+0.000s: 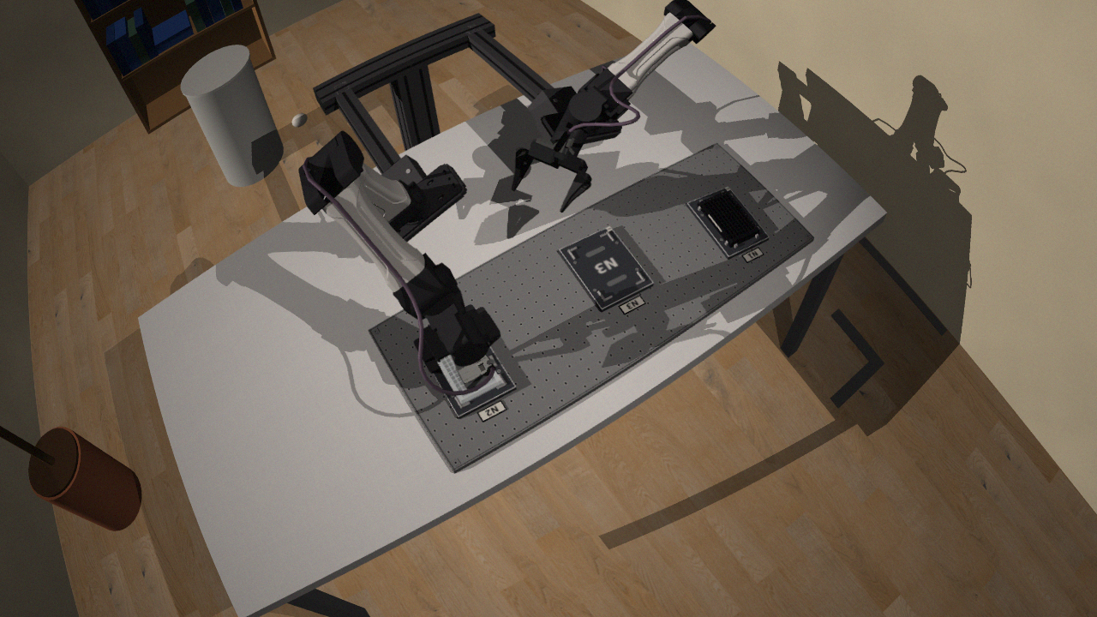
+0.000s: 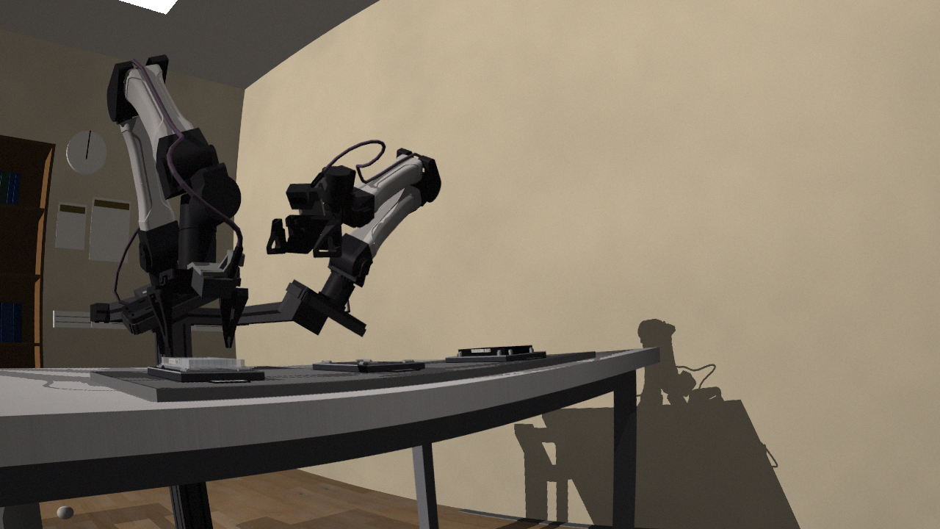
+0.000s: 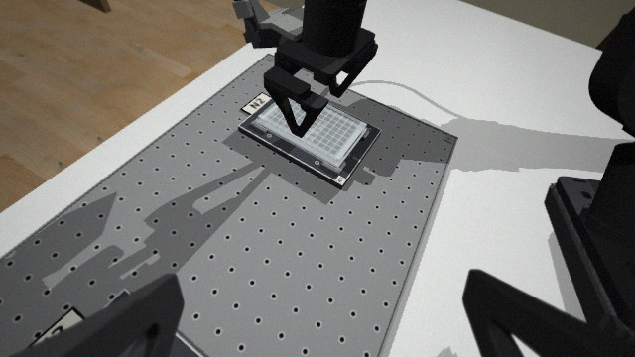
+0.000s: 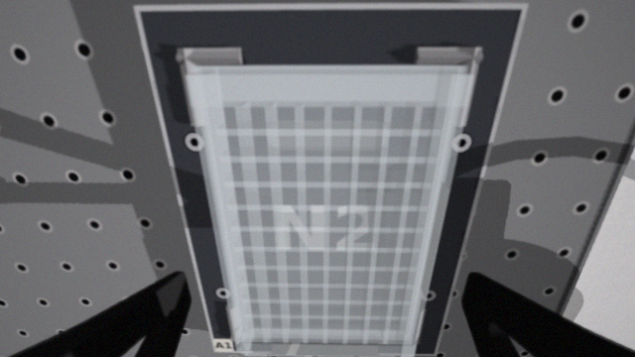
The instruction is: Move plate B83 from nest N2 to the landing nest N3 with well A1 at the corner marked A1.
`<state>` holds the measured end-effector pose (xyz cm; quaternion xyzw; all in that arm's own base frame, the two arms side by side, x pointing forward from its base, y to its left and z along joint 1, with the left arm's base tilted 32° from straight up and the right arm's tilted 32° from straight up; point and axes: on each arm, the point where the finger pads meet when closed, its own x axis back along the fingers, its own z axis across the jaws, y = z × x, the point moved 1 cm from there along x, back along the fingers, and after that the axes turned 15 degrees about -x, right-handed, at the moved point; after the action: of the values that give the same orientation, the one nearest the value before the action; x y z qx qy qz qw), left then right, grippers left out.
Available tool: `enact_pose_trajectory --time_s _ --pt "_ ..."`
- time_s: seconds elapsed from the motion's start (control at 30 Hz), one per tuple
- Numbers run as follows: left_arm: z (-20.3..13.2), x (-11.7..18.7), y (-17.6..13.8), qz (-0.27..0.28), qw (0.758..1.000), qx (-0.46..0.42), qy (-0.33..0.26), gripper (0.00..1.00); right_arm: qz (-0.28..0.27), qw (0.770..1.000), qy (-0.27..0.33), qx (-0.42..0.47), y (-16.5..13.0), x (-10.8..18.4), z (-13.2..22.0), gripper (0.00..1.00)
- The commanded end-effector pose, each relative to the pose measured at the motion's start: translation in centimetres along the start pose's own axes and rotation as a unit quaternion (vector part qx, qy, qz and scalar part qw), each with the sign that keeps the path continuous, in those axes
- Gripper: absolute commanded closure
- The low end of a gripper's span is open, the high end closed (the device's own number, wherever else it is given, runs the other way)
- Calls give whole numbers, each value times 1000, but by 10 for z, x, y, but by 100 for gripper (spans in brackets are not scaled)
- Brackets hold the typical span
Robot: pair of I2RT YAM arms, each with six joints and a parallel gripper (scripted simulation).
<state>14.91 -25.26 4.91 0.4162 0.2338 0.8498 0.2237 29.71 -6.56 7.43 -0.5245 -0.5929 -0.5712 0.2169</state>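
The clear plate B83 (image 2: 203,363) (image 3: 337,131) (image 4: 322,174) lies on nest N2 (image 4: 322,30) (image 3: 357,159); its label is unreadable. N2's A1 mark is at the lower left in the right wrist view. My right gripper (image 2: 197,350) (image 3: 317,114) (image 4: 325,287) is open and points down just above the plate, fingers toward its two long sides. My left gripper (image 1: 541,198) (image 2: 300,253) (image 3: 322,286) is open and empty, high beside the deck. Nest N3 (image 1: 586,268) (image 2: 368,366) holds nothing. The black plate B38 (image 1: 728,217) (image 2: 496,350) sits on nest N1 (image 1: 752,242).
The perforated deck (image 1: 536,330) (image 3: 298,238) carries all three nests, with N3 between N2 and N1. The signs for N2 (image 1: 491,410) (image 3: 256,103), N3 (image 1: 632,304) and N1 (image 1: 752,254) stand along one long side. The right arm's base (image 3: 585,203) stands beside the deck.
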Motion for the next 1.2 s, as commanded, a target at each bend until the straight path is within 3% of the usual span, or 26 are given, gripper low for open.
enact_pose_trajectory --time_s 0.0,0.6,1.17 --pt "-7 6 19 1 999 -2 32 0 -3 1000 0 -1 6 2 4 0" --pt "-81 43 61 -76 994 -77 -5 0 -9 1000 0 -2 6 3 1 0" --pt "-80 44 65 -82 994 -74 -4 0 -1 1000 1 0 4 -21 1 0"
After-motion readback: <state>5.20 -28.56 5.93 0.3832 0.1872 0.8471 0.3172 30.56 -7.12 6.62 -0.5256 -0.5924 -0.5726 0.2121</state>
